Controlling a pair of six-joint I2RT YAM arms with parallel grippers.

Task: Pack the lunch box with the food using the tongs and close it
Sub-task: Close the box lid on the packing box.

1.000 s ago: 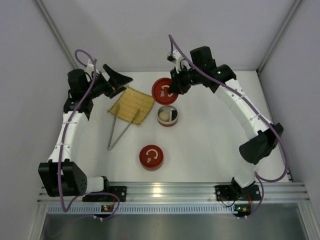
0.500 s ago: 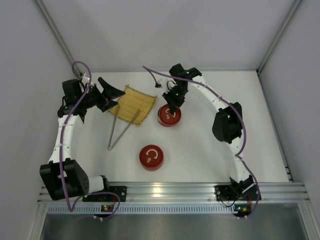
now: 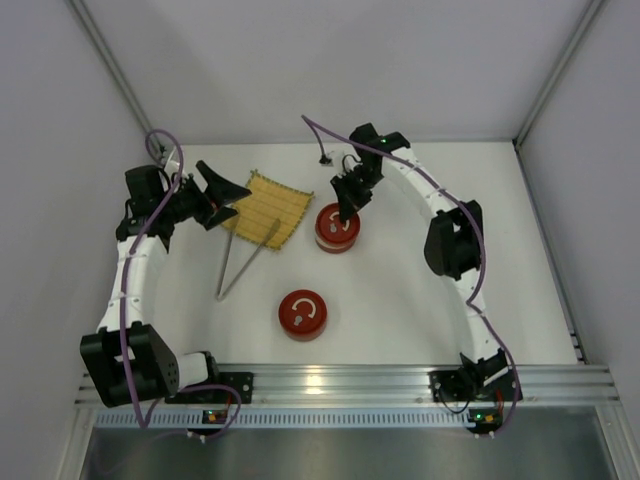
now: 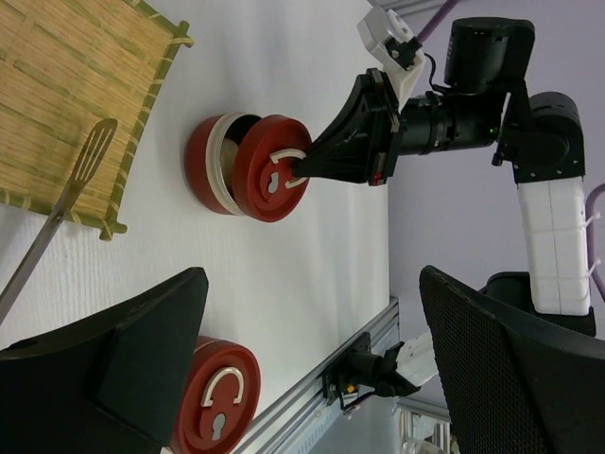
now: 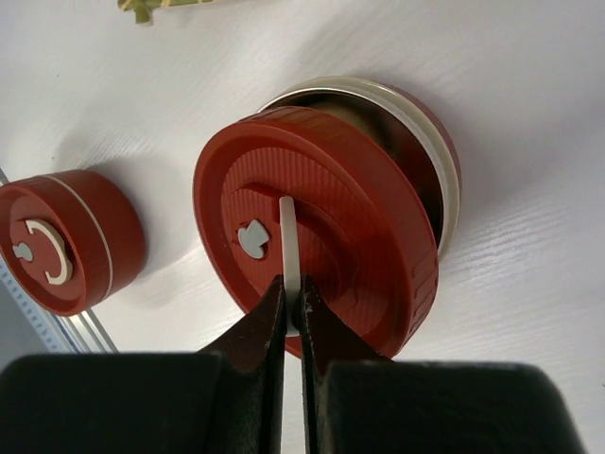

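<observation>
While the right gripper (image 5: 291,307) pinches the thin white loop handle (image 5: 291,248) of a round red plastic lid (image 5: 312,236), its jaws closed tight on the loop, that lid hangs directly over the round red lunch box with a shiny metal inner rim (image 5: 437,165). The box stands on the white table (image 3: 400,290), just right of a yellow woven mat (image 3: 265,205).

Seen from the left wrist, the lid sits a little above the box and is not yet seated. A crescent of metal rim shows past one edge, so the lid looks slightly off centre or tilted. The move ahead probably turns on that gap: the box lies straight below the lid, and the lid likely needs levelling and centring before it goes down. The right arm holds the lid and is the one placed for this.

No food pieces show on the mat or the table. The lid hides most of what is in the box.

Long slim silver metal tongs (image 3: 240,262) lie loose on the table in a narrow V, joined end toward the near edge, both tips resting on the mat. The left gripper (image 3: 238,197) hovers by the mat's left edge, jaws spread wide and holding nothing.

A second round red container with its lid on (image 3: 303,314) stands nearer the arm bases, well apart from the box.
</observation>
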